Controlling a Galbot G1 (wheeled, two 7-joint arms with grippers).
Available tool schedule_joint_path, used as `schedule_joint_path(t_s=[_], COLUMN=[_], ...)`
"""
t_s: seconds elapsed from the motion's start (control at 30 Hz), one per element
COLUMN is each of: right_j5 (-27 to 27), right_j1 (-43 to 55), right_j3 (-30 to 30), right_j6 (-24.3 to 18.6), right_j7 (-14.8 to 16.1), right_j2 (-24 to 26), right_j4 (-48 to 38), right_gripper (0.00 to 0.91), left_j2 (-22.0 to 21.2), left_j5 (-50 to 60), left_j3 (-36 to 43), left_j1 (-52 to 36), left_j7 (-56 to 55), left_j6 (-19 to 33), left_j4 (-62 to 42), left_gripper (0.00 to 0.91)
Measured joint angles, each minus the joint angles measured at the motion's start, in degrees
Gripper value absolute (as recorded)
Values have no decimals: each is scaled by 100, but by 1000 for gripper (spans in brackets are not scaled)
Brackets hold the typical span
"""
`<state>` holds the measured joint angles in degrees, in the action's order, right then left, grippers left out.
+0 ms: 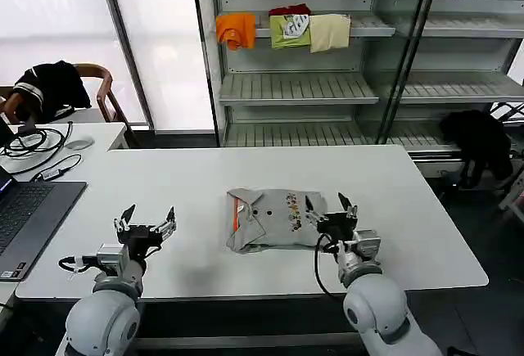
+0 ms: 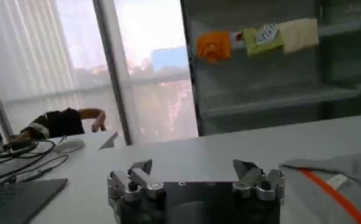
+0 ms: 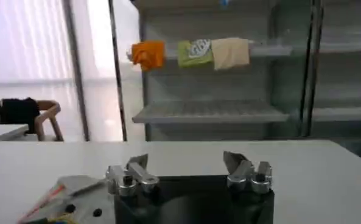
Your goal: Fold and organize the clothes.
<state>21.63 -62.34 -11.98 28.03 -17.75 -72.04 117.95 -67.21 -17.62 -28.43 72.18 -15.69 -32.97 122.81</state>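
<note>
Head view: grey shirt [image 1: 274, 218] lies folded into a compact bundle on the white table [image 1: 246, 176], orange collar trim toward the robot's left, chest print toward its right. Its long axis runs side to side, across the line between the two arms.

Right gripper [image 1: 331, 209] hovers at the bundle's right edge, fingers spread wide, holding nothing; the cloth sits just inward of it, whether touching I cannot tell. Left gripper [image 1: 147, 220] also wide and empty, with bare table between it and the collar end; the shirt lies inward, to its right.

Judgement: right arm is nearer. A lift of the bundle would likely need both coming in from opposite ends.

Left wrist view: collar end of the shirt just beside the fingers [image 2: 251, 172].
</note>
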Motion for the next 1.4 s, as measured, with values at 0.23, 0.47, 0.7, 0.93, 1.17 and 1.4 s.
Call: schedule_joint_path(t_s=[0.23, 0.47, 0.7, 0.93, 1.17, 1.4], right_j5=[-27, 345, 475, 534, 564, 593], right_j1=[-99, -143, -163, -106, -59, -72], right_j3=[361, 523, 705, 783, 866, 893], right_j6=[102, 298, 406, 458, 489, 503], right_j7=[-212, -685, -1054, -1199, -1262, -1290], right_j2=[-145, -192, -151, -154, -179, -155], right_j4=[-54, -54, -148, -293, -491, -593], right_gripper=[907, 907, 907, 907, 907, 907], left_j2=[-105, -147, -195, -192, -198, -204], left_j5=[30, 69, 95, 99, 101, 99], left_j3=[3, 49, 78, 73, 73, 83], left_j1=[118, 162, 193, 218, 229, 246], left_j7=[23, 37, 64, 75, 91, 110], left_j6=[7, 6, 10, 13, 14, 16], left_j4=[33, 50, 25, 15, 6, 6], left_gripper=[907, 907, 907, 907, 907, 907])
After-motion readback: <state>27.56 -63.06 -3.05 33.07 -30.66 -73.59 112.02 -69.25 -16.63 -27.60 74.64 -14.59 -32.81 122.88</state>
